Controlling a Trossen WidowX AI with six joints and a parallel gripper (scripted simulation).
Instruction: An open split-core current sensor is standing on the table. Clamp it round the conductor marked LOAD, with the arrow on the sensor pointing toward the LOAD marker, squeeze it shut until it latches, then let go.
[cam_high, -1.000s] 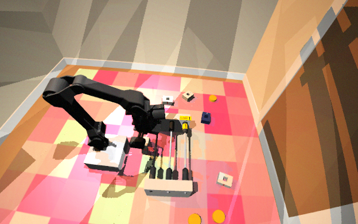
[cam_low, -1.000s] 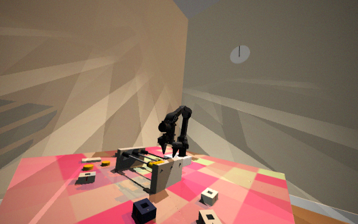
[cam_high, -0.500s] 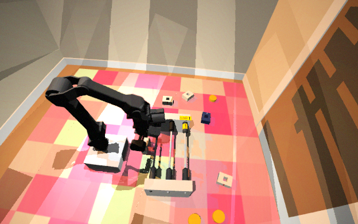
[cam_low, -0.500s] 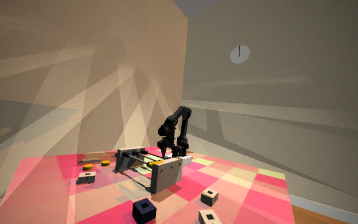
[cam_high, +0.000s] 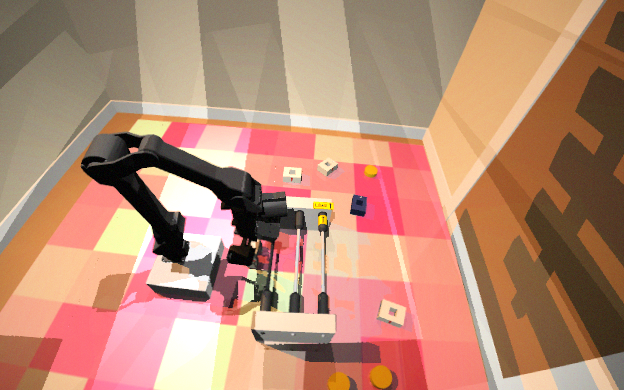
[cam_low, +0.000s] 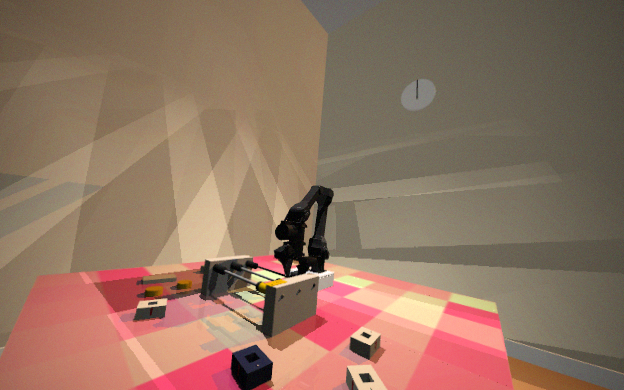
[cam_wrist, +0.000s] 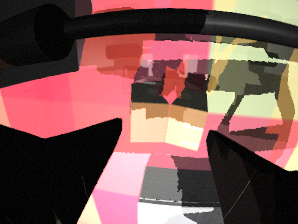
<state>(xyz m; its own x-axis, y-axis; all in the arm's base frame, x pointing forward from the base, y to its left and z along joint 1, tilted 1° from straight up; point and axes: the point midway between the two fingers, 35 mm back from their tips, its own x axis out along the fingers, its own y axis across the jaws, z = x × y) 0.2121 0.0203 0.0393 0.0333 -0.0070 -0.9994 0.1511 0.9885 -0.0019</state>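
Note:
The cream sensor (cam_wrist: 150, 125) stands on the table between my fingers in the wrist view; its arrow cannot be made out, and the arm mostly hides it in the top and exterior views. My gripper (cam_wrist: 164, 129) points down around it, part open. A narrow gap shows at the left finger; the right fingertip is very near the sensor's edge. The LOAD conductor (cam_high: 323, 260) (cam_low: 242, 278) is the rod farthest from the arm's base, with a yellow arrow sleeve (cam_high: 323, 220) and the yellow LOAD marker (cam_high: 320, 205) at one end. Nothing is clamped on it.
A dark conductor (cam_wrist: 140, 22) runs close beside the gripper. The rack's end plate (cam_high: 295, 322) stands at the near end in the top view. A navy block (cam_high: 358, 211) (cam_low: 252, 376), several cream blocks including one (cam_high: 384, 313) at right, and orange discs (cam_high: 370, 171) (cam_high: 381, 376) lie around.

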